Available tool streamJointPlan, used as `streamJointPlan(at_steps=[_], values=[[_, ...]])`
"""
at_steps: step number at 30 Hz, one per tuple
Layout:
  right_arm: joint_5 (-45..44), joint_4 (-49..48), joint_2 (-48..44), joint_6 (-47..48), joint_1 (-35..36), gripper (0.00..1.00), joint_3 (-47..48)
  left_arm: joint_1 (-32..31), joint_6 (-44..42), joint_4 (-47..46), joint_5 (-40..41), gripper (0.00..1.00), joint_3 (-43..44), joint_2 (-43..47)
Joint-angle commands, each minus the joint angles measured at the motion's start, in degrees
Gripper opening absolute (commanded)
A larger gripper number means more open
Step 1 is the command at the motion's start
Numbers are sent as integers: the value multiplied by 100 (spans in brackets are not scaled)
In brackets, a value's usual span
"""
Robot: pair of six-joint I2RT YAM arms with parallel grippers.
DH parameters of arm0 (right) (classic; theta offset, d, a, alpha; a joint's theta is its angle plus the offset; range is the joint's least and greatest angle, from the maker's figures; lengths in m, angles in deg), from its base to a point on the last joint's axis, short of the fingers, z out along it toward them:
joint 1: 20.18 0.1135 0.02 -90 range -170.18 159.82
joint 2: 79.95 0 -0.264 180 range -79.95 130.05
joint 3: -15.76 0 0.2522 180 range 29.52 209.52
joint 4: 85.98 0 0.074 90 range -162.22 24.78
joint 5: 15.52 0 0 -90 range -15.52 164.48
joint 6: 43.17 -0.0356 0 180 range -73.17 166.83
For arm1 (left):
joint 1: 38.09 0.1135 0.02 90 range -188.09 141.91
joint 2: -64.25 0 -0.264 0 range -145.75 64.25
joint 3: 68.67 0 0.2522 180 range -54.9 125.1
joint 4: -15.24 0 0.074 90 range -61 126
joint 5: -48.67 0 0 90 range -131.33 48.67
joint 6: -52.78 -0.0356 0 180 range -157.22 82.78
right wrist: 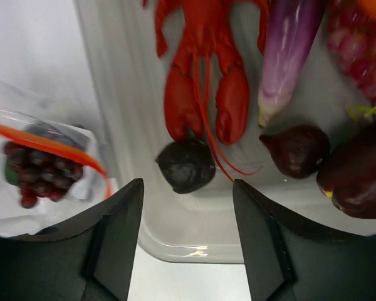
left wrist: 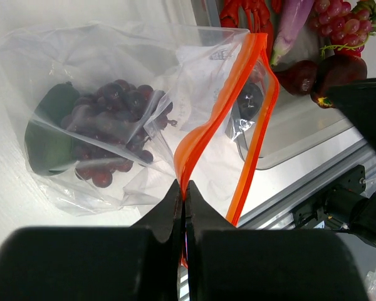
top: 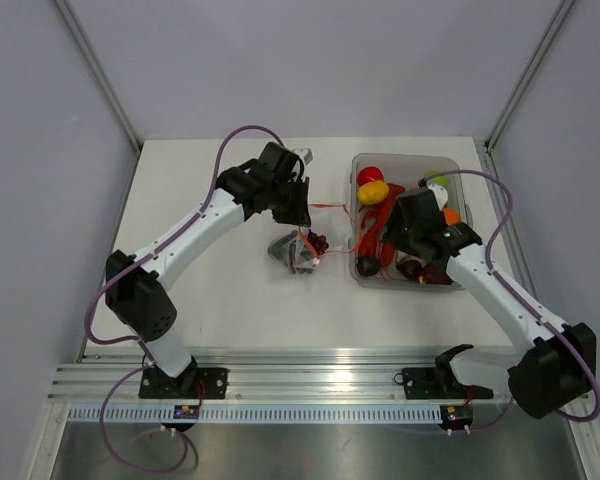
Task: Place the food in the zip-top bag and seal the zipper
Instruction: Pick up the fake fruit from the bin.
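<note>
The zip-top bag (left wrist: pixel 100 81) lies on the table with its mouth held up, and dark red grapes (left wrist: pixel 113 119) and a green piece (left wrist: pixel 47 138) sit inside. My left gripper (left wrist: pixel 184 191) is shut on the orange zipper (left wrist: pixel 254 88) at one lip of the mouth, which gapes open. In the top view the left gripper (top: pixel 302 210) stands just behind the bag (top: pixel 298 250). My right gripper (right wrist: pixel 188 185) is open over the tub's near left corner, above a dark round food piece (right wrist: pixel 187 164), with nothing between its fingers.
The clear tub (top: pixel 450 165) to the right of the bag holds a red lobster (right wrist: pixel 203 75), a purple eggplant (right wrist: pixel 288 56), a dark red fig-like piece (right wrist: pixel 297 150), pink grapes (right wrist: pixel 357 56) and yellow and red pieces (top: pixel 372 187). The tub's inside lies under the right fingers.
</note>
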Motion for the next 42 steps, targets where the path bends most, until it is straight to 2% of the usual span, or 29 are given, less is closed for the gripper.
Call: streamJointPlan(at_steps=[1, 4, 5, 8, 13, 17, 18, 22, 25, 33, 38, 42], values=[[480, -63, 508, -84, -19, 67, -323, 32, -11, -185, -79, 0, -48, 268], [885, -685, 772, -286, -28, 71, -639, 32, 6, -185, -105, 0, -74, 268], [1043, -836, 852, -383, -36, 76, -710, 23, 6, -185, -105, 0, -83, 286], [1211, -1118, 1247, -436, -45, 82, -781, 32, -2, -185, -96, 0, -145, 330], [1308, -1504, 1757, -506, -54, 82, -807, 32, -11, -150, -70, 0, -197, 374], [1273, -1610, 1942, -524, -54, 74, -790, 32, -11, -141, -61, 0, -224, 383], [1220, -1602, 1960, -524, -54, 66, -798, 23, -11, -158, -70, 0, -215, 383], [913, -1392, 1723, -454, -63, 48, -790, 32, -3, -150, -96, 0, -206, 374], [684, -1164, 1319, -323, -63, 40, -781, 32, 6, -167, -97, 0, -206, 365], [350, -285, 150, -32, -72, 39, -298, 32, 15, -203, -140, 0, -136, 260], [779, -265, -263, -119, -19, 38, 97, 32, -20, -159, -97, 0, -48, 216], [983, -521, -440, -304, 357, 38, 335, 32, 6, -167, -132, 0, 4, 137]])
